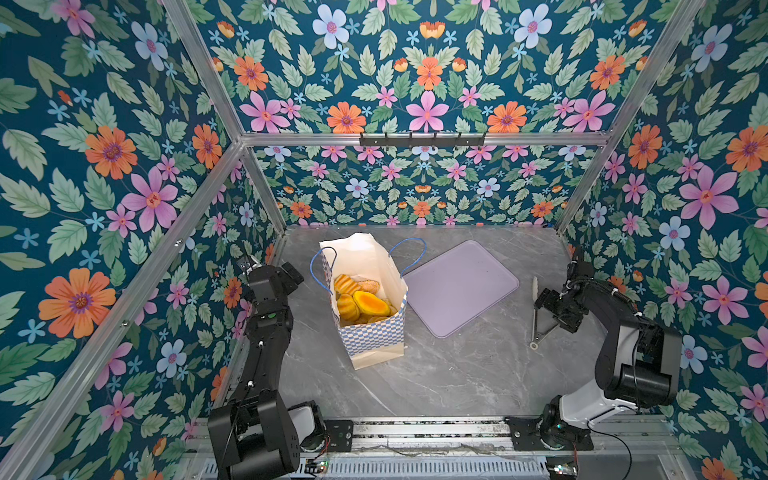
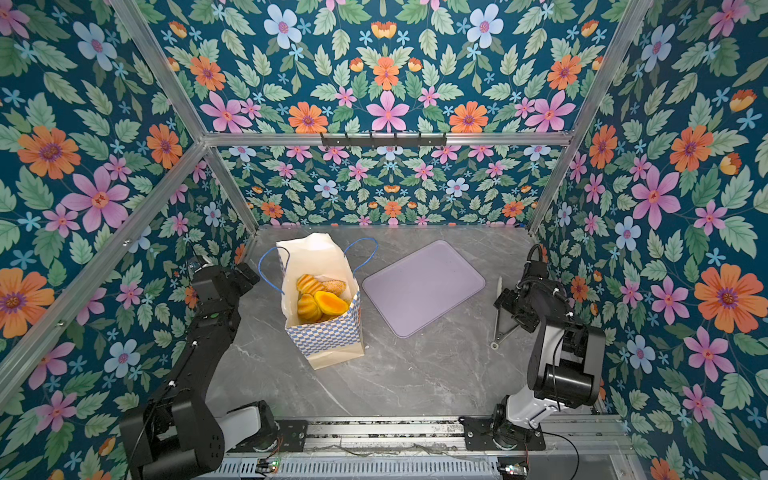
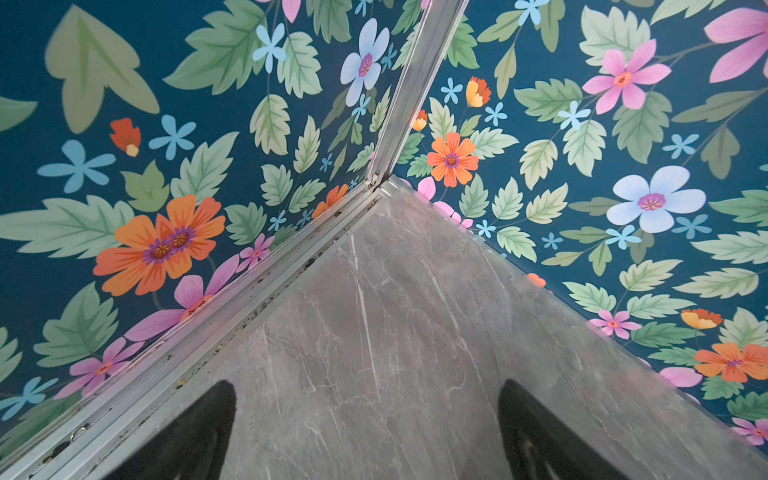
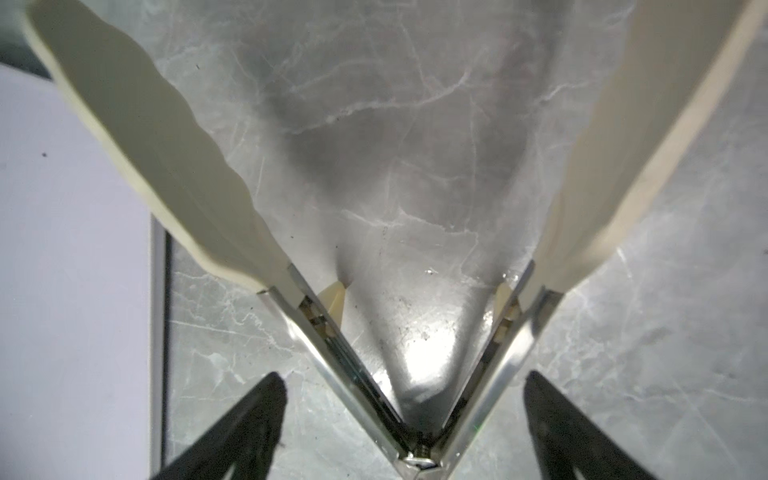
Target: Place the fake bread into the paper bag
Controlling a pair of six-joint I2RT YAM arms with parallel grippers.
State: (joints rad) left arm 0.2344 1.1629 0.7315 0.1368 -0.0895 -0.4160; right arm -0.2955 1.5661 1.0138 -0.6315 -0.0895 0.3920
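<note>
A grey marble tabletop [image 1: 457,374] holds a tall cream paper bag with a blue-checkered band [image 1: 374,336], upright beside a flat lavender tray [image 1: 461,286] that lies bare. Glossy golden toy bread loaves [image 1: 365,301] fill the bag. None shows outside it, so the task looks finished. White-tipped metal tongs [image 4: 166,166] lie spread inside the wide-open right gripper [image 4: 403,380], untouched. The left gripper [image 3: 365,390] gapes empty.

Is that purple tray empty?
Empty: the tray is bare; all visible bread sits inside the paper bag.
</note>
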